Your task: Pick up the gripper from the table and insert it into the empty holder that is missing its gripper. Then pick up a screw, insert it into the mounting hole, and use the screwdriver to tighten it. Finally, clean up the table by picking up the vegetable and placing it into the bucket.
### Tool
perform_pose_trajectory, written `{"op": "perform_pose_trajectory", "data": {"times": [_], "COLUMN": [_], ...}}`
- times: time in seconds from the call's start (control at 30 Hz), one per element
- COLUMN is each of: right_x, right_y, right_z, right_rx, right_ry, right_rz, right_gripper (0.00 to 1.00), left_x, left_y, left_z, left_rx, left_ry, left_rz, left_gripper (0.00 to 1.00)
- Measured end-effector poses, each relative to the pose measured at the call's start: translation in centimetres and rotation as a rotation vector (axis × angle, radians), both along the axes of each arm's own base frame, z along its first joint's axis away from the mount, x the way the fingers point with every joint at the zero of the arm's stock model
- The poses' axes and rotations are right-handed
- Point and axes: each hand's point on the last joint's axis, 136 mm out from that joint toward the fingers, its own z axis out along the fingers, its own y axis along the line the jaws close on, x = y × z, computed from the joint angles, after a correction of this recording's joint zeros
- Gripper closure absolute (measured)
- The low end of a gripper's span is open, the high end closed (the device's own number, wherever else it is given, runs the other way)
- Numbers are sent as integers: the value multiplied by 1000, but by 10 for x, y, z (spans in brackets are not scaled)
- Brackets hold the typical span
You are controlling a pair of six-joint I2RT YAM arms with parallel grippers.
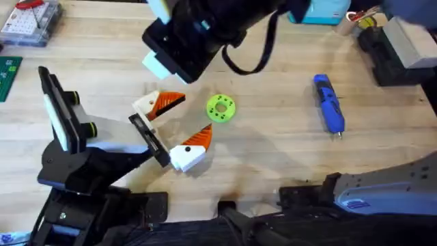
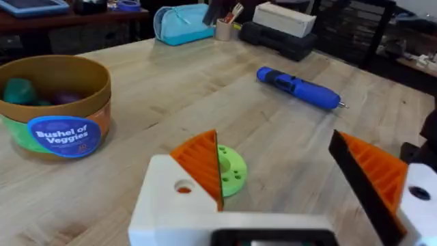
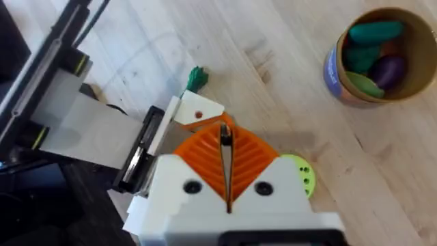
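Observation:
The gripper sits at one end of the holder on the black-and-white left arm, its orange mounting hole facing up. A like finger with a black dot sits at the other end. These two form my left gripper, which is open. My right arm hangs high over them. My right gripper is shut, with a small dark thing like a screw at its tips, just beside the hole. The blue screwdriver lies to the right. A green vegetable lies on the table. The bucket holds other vegetables.
A green disc with small holes lies between the two fingers. At the back stand a clear parts box, a blue case and a black box with a white one on top. A green board lies at the left edge.

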Motion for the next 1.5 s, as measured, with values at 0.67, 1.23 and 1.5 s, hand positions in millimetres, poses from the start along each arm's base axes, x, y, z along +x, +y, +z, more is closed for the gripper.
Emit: {"op": "perform_pose_trajectory", "data": {"times": [0.67,1.23,1.5], "right_x": [-14,-14,-13], "right_y": [14,22,24], "right_z": [-24,-42,-48], "right_rx": [-39,-70,-81], "right_ry": [52,73,84], "right_rz": [179,226,229], "right_gripper": [992,992,992], "left_x": [0,0,0], "left_y": [0,0,0], "left_z": [0,0,0], "left_rx": [0,0,0], "left_ry": [0,0,0], "left_rz": [0,0,0], "left_gripper": [13,13,13]}}
